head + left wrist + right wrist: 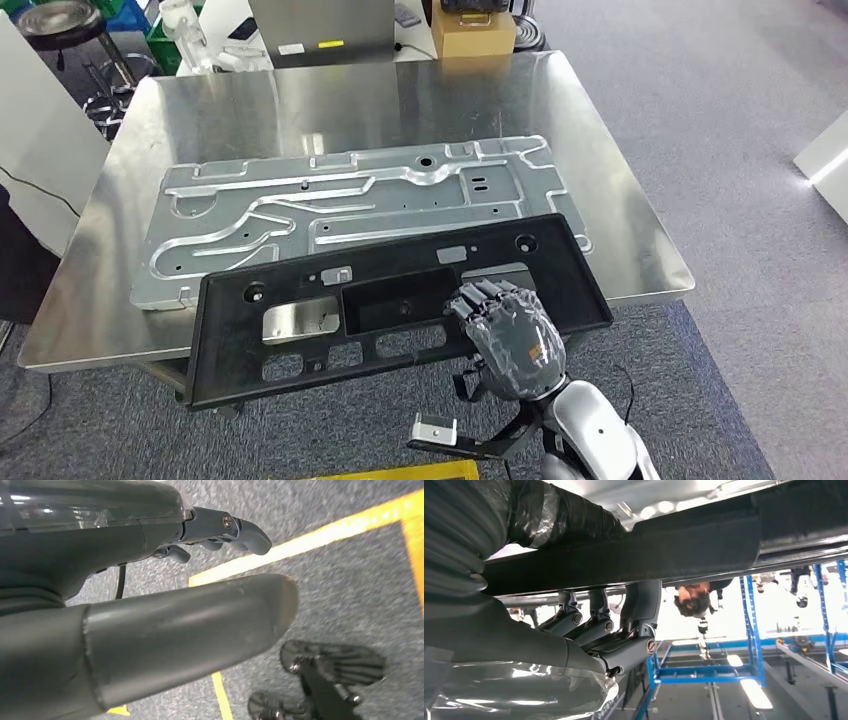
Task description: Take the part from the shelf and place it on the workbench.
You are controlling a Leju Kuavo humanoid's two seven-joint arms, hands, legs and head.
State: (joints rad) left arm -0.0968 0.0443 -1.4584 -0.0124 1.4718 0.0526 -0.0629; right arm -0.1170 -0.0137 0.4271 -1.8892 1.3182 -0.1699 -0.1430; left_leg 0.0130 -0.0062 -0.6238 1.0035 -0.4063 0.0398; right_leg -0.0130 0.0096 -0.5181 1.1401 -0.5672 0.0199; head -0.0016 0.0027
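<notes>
— Two panels share the steel bench right now, correct?

— No. A silver stamped sheet-metal plate lies flat across the middle of the bench, and the long black plastic panel with rectangular cut-outs, the part for this task, is held in the air over the front edge, partly above that plate.

— Who has hold of it?

— The right hand. Its dark fingers are curled over the panel's lower bar near the front right, the thumb side underneath in the right wrist view, so it is gripping the panel.

— Why hold it there, at the near edge?

— My guess: that bar is the one slim section the fingers can wrap, and it lets the arm move the panel forward without reaching across the bench.

— And the left hand?

— Hanging over grey carpet with yellow floor tape, fingers loosely apart, holding nothing.

— Is the job finished?

— Nearly, I judge; the panel is over the bench edge, but still in the air, and the grip is not yet released.
</notes>
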